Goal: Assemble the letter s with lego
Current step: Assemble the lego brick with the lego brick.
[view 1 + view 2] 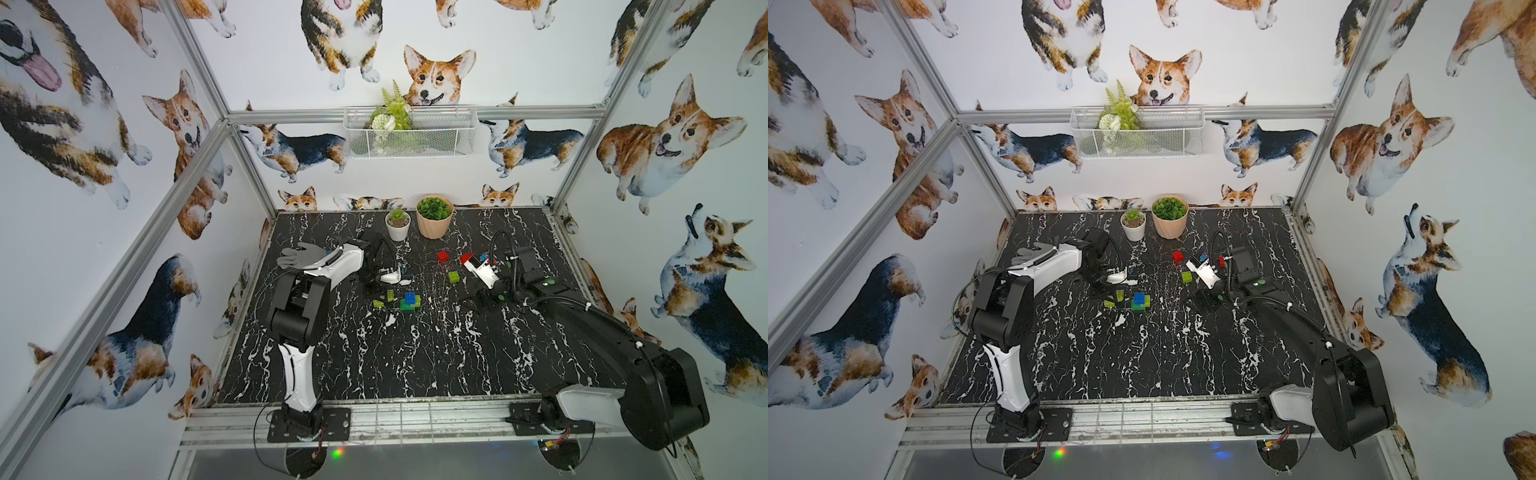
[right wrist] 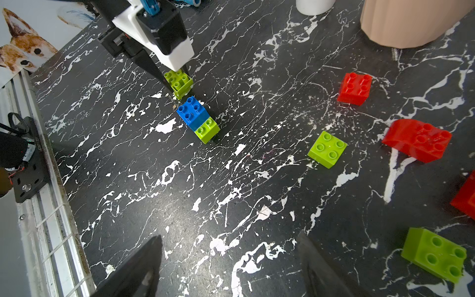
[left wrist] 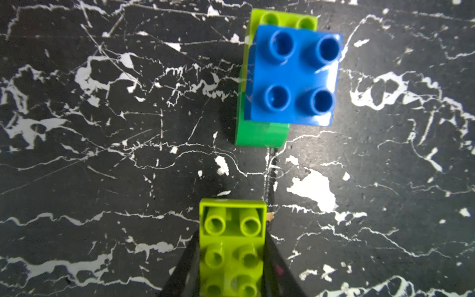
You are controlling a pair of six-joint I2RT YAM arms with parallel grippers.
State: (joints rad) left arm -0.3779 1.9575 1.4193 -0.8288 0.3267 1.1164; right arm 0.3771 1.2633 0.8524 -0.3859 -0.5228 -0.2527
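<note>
No text, label, brand, number or sign can be read in any of the four views.

This is looking like a robot-lab test booth: aluminium framing (image 1: 291, 117) is holding corgi-print panels (image 1: 436, 75) around a marbled worktop (image 1: 415, 353), with the left arm (image 1: 297, 382) and right arm (image 1: 602, 328) sitting bolted to its front rail (image 1: 415, 415).

Left arm (image 1: 297, 386): glossy white shells between chunky black joints, screwed down on a black base plate (image 1: 334, 419) at the front rail (image 1: 415, 415). Right arm (image 1: 602, 328), farther along that rail: mostly black, ribbed hose (image 1: 559, 297) cinched with white ties (image 1: 588, 306), green dots (image 1: 549, 283). Left gripper (image 3: 231, 234): slim black tapered fingers (image 3: 185, 264).
</note>
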